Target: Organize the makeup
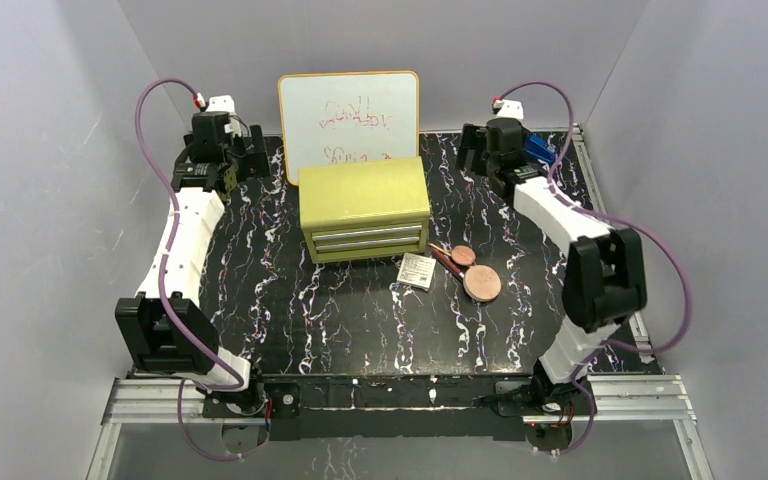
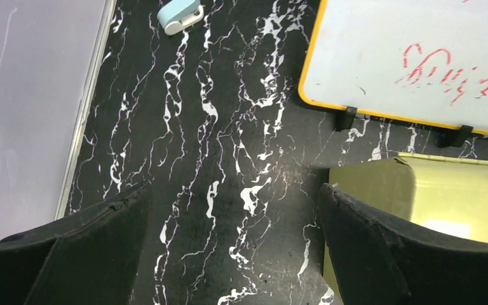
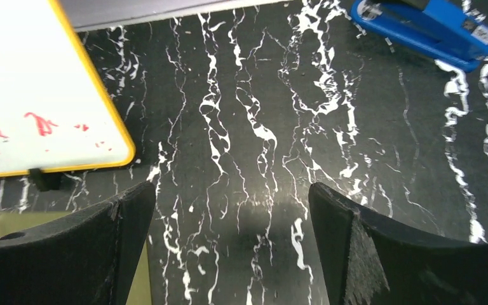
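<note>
The makeup lies in a cluster right of the yellow-green drawer chest (image 1: 364, 209): a larger pinkish-tan disc (image 1: 482, 283), a smaller disc (image 1: 463, 256), a thin dark-red stick (image 1: 446, 260) and a square whitish printed packet (image 1: 418, 270). None of it shows in the wrist views. My left gripper (image 1: 243, 160) is at the far left, left of the whiteboard, open and empty (image 2: 235, 216). My right gripper (image 1: 476, 152) is at the far right, beyond the chest, open and empty (image 3: 232, 216). Both hover over bare marble table.
A yellow-framed whiteboard (image 1: 349, 124) stands behind the chest, also in the left wrist view (image 2: 413, 57) and the right wrist view (image 3: 38, 95). A blue stapler (image 3: 429, 28) lies at the back right. A small pale-blue object (image 2: 179, 16) lies at the back left. Grey walls enclose the table.
</note>
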You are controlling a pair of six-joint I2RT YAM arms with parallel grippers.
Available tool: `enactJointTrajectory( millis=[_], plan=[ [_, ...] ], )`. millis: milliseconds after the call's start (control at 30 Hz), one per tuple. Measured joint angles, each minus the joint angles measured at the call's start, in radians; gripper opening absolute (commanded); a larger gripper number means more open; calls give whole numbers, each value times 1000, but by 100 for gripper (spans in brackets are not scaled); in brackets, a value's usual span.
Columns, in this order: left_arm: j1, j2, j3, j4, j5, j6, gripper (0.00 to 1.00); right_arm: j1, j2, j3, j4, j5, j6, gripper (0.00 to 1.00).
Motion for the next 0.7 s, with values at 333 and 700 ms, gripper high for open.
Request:
enactJointTrajectory(
  millis=[333, 700],
  plan=[
    [40, 8, -5, -7, 21, -42, 98, 13, 317, 232, 2, -20, 17, 99],
    [66, 8, 8, -14, 19, -41, 98, 179, 480, 422, -8, 37, -11, 99]
  ],
)
